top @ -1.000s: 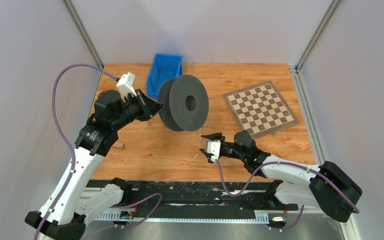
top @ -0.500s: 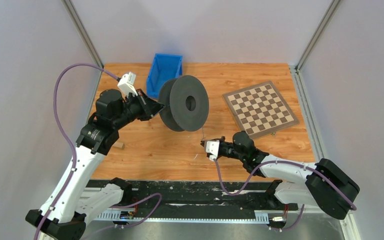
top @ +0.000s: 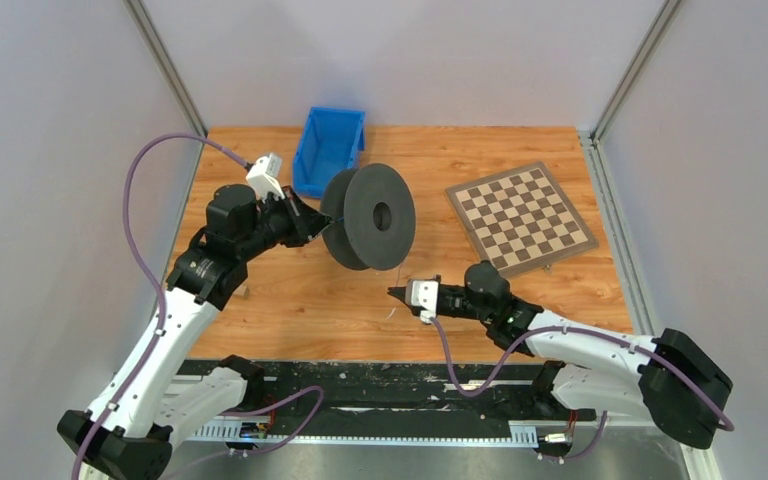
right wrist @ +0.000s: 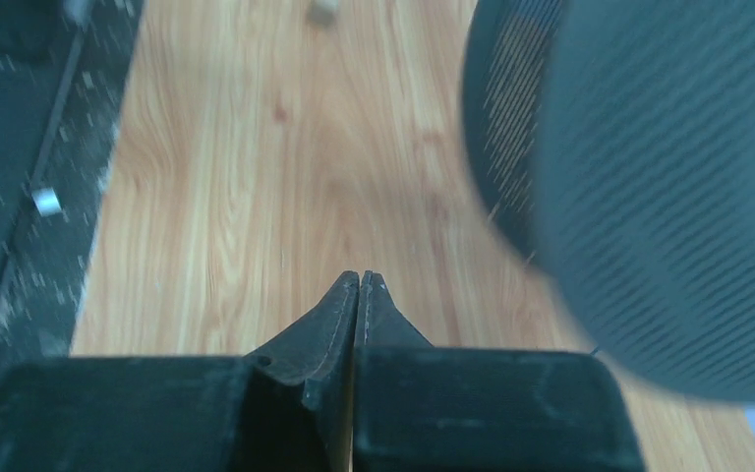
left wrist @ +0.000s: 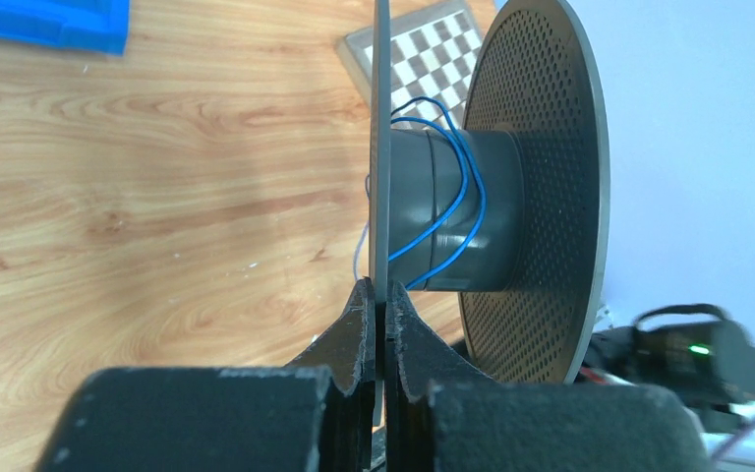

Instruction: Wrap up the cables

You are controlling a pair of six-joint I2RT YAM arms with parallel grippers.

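A black spool (top: 368,215) is held off the table, with my left gripper (top: 322,222) shut on the thin edge of its near flange (left wrist: 380,147). In the left wrist view the cables (left wrist: 457,211) show as a thin blue wire wound in a few loose turns round the grey hub, with a pale strand (left wrist: 357,251) hanging below. My right gripper (top: 393,291) is shut low over the table, just below and right of the spool. In the right wrist view its tips (right wrist: 362,277) meet with no wire visible between them, and the spool (right wrist: 668,197) is a blur at upper right.
A blue bin (top: 330,150) stands behind the spool at the back of the table. A chessboard (top: 520,215) lies at the right. A small wooden block (top: 240,291) sits by the left arm. A black rail (top: 360,385) runs along the near edge.
My right gripper has gone from open to shut and moved slightly left. The left arm has come down a little with the spool in its grip.
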